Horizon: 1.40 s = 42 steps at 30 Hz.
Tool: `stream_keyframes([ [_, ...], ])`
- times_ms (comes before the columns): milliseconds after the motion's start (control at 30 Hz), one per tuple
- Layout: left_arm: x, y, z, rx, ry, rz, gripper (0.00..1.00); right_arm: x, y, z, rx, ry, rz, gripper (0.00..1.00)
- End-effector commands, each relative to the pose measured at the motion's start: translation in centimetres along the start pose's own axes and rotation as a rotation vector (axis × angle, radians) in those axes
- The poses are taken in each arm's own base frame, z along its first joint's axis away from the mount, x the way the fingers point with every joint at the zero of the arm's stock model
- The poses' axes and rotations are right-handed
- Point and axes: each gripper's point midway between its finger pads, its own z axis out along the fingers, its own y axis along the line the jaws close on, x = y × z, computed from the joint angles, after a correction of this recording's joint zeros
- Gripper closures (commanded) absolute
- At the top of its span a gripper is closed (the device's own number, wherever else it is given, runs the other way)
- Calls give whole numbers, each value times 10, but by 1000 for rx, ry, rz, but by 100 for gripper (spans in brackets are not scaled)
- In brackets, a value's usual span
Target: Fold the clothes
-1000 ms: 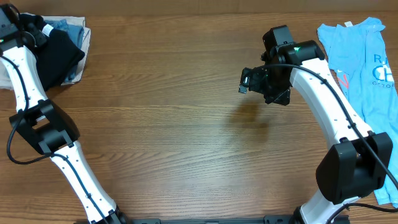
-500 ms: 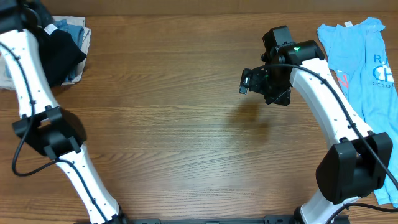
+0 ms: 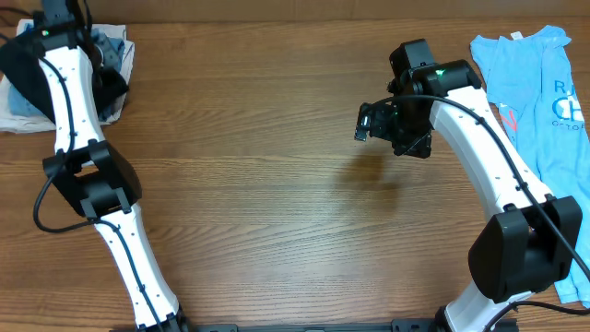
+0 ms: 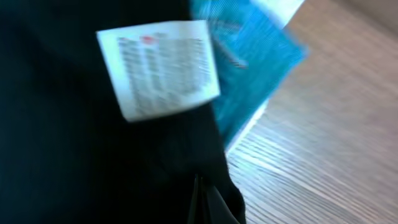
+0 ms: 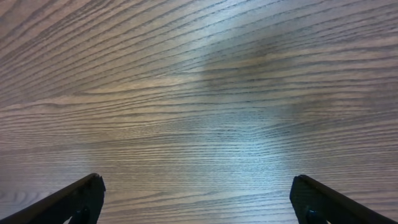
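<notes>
The black T-shirt hangs bunched at the far left of the table, draped around my left arm. In the left wrist view its black fabric fills most of the frame, with a white label showing. My left gripper is at the table's far left corner. Its fingers are pressed together on the black fabric. My right gripper hangs open and empty above bare wood right of centre, with both fingers wide apart in the right wrist view.
Under the black shirt lies a pile of blue cloth and white cloth; the blue cloth also shows in the left wrist view. A light blue printed T-shirt lies flat at the right edge. The wooden table fills the middle.
My left arm has swung to the right and the black shirt has been drawn up and out to the left of the arm. The right arm has not moved.
</notes>
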Motion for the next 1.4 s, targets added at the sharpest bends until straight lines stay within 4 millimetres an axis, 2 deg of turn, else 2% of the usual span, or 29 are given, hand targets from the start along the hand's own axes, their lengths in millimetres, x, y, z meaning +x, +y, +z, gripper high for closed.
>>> stream_keyframes([
  [0, 5, 22, 20, -51, 18, -36, 96, 1, -2, 0, 10, -2, 0, 0],
  [67, -5, 22, 12, -46, -13, -27, 96, 1, -2, 0, 11, 0, 0, 0],
  [267, -53, 10, -50, 23, -176, -34, 93, 1, -2, 0, 11, 0, 1, 0],
  [400, -80, 10, -88, 36, -286, -44, 92, 1, -2, 0, 11, -1, 1, 0],
  [533, -97, 25, -102, -2, -354, -67, 94, 1, -2, 0, 11, -2, 1, 0],
  [733, -105, 60, -93, -69, -375, -99, 95, 0, -2, 0, 10, -3, 0, 0],
  [767, -104, 74, -83, -88, -363, -99, 95, 0, -1, 0, 8, -6, 0, 0],
  [900, -91, 103, -47, -122, -297, -115, 95, -2, 0, 0, 4, -14, -1, 0],
  [1067, -59, 137, 10, -166, -176, -144, 92, -2, 0, 0, 4, -14, -1, 0],
  [1200, -39, 157, 38, -187, -109, -173, 94, -2, 0, 0, 4, -14, -1, 0],
  [1267, -37, 162, 38, -189, -104, -198, 95, -2, 0, 0, 4, -14, -1, 0],
  [1367, -64, 152, 2, -131, -189, -207, 93, -2, 0, 0, 4, -14, -2, 0],
])
